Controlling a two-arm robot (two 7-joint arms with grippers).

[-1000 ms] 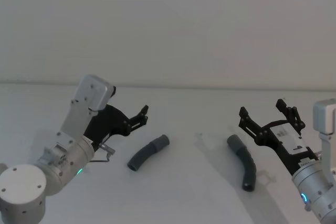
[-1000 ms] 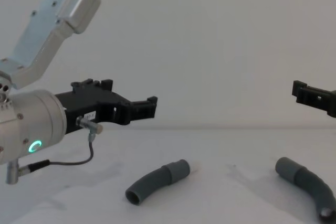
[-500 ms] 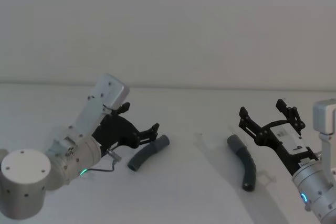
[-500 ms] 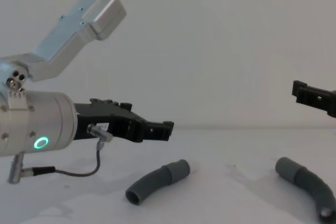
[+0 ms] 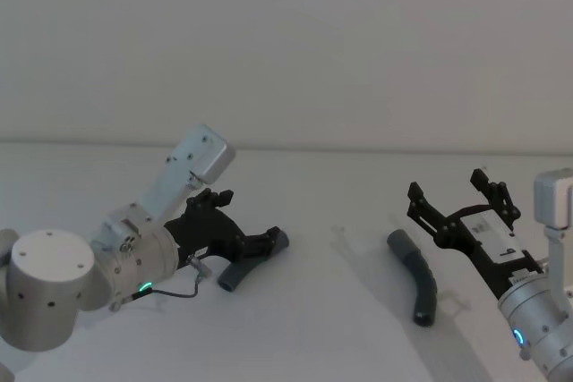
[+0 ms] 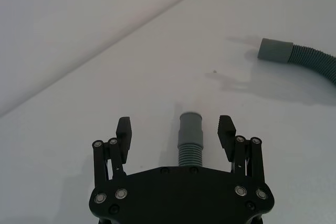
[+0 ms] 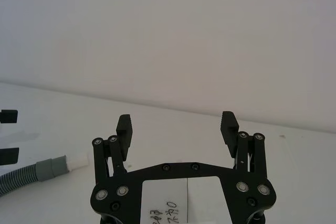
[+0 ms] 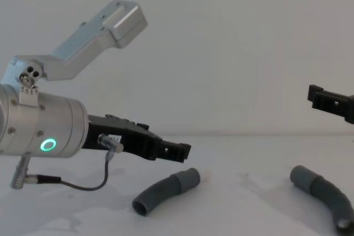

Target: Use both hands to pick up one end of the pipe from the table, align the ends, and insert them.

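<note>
grasp stage: the black two-finger left gripper (image 6: pixel 175 126), wide open and empty, is hovering over the cuff (image 6: pixel 190 124) of a curved dark-grey ribbed hose piece (image 5: pixel 235 274) lying left of centre on the white table (image 5: pixel 331 328). at lower right, the right gripper (image 5: pixel 449 187), equally open, is hovering beside the second hose piece (image 5: pixel 425 284). next, seemingly: lowering and closing.

Plain pale wall (image 5: pixel 295 42) in background; straight horizontal seam (image 5: pixel 358 150) along base.
</note>
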